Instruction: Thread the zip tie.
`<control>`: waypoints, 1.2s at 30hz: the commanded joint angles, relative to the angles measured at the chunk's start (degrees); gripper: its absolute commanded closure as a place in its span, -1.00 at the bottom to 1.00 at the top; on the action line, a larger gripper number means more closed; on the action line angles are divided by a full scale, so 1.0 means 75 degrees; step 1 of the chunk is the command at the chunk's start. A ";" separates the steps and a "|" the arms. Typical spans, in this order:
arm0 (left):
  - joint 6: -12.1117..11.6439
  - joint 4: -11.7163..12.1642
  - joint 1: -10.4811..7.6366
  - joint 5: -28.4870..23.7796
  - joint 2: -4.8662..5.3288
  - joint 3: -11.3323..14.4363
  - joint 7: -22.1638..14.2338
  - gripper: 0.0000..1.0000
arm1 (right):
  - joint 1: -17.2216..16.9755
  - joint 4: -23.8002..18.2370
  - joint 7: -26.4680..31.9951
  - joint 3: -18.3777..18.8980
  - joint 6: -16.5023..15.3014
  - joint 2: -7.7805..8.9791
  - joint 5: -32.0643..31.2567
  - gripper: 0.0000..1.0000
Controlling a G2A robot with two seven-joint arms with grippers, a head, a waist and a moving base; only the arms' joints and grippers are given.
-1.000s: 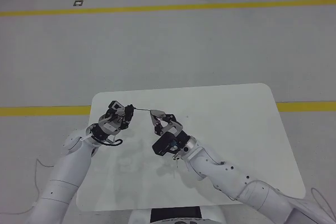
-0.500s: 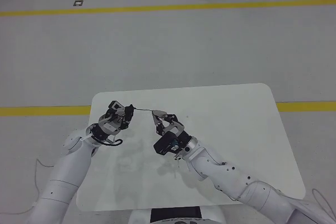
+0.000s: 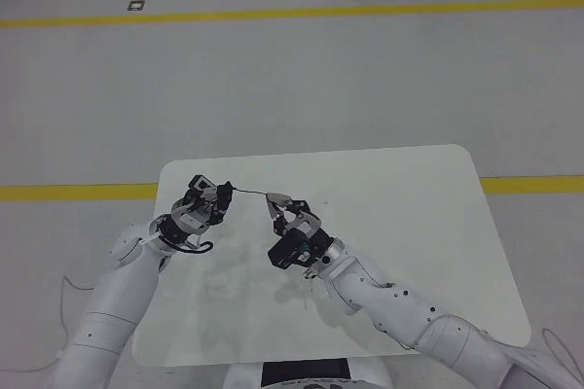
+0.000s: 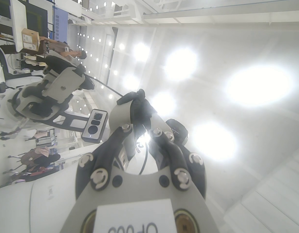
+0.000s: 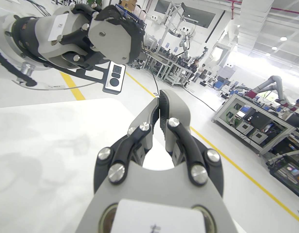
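Both closed tight: left hand (image 3: 225,190) pinches one end of zip tie (image 3: 250,190), right hand (image 5: 160,98) other end.

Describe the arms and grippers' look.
Glossy white shells on the left arm and right arm, black at the wrists. The left gripper and right gripper: grey plates, black linkages, silver bolts, black pads, white label. A black cable loops by the left wrist.

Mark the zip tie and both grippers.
zip tie (image 5: 152,73), right wrist view, middle of the strap.
left gripper (image 4: 136,100), left wrist view, between fingertips.
right gripper (image 5: 160,98), right wrist view, between fingertips.
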 commanded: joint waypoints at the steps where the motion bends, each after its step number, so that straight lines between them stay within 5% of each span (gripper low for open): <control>1: 0.0000 0.0000 0.0000 0.0000 0.0000 0.0000 0.0000 1.00 | -0.0005 0.0017 0.0018 0.0006 0.0000 -0.0001 0.0000 1.00; 36: 0.0000 0.0000 0.0000 0.0000 0.0000 0.0000 0.0000 1.00 | -0.0002 0.0205 0.0165 -0.0077 0.0000 0.0043 0.0000 1.00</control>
